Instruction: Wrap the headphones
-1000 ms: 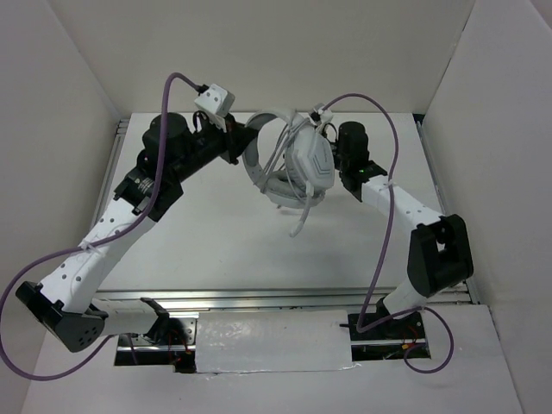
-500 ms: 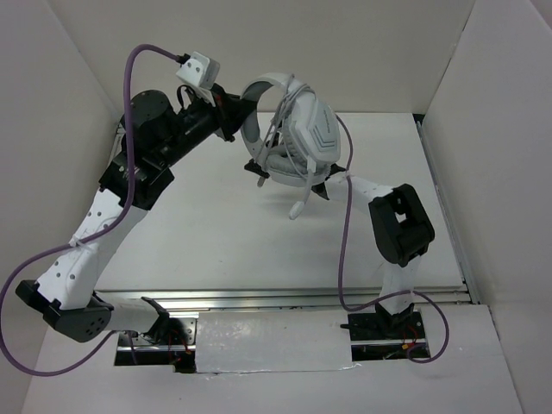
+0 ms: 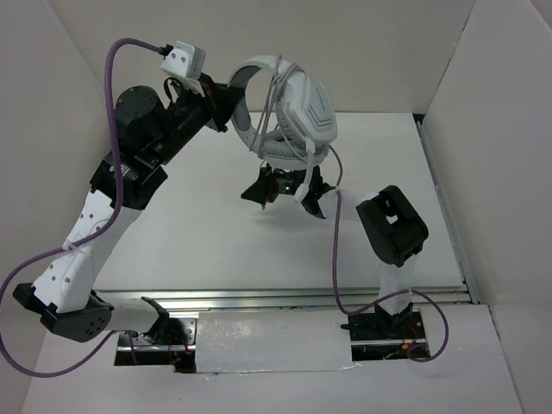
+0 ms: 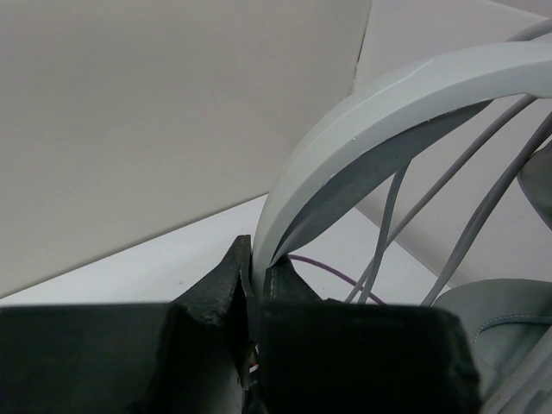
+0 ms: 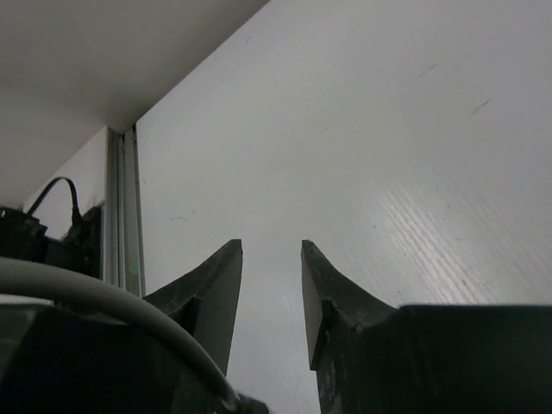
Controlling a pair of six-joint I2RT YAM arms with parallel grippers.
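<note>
The light grey-white headphones [image 3: 295, 110] hang in the air above the back of the table. My left gripper [image 3: 226, 102] is shut on the curved headband [image 4: 388, 112], with its jaws [image 4: 256, 274] pinching the middle of the band. Thin grey cable strands [image 4: 448, 216] run across the headband and the ear cup [image 3: 304, 108]. The mic boom [image 3: 303, 191] hangs below the cup. My right gripper [image 3: 252, 194] is low under the headphones, open and empty [image 5: 271, 248], facing across the table. A grey cable [image 5: 112, 302] crosses that view's lower left corner.
White walls enclose the table [image 3: 198, 233] on the left, back and right. A metal rail [image 5: 125, 216] runs along the table's left edge. Purple robot cables [image 3: 336, 259] loop beside both arms.
My left arm has raised the headphones. My right arm has come away from the ear cup, folded in and dropped below the headphones.
</note>
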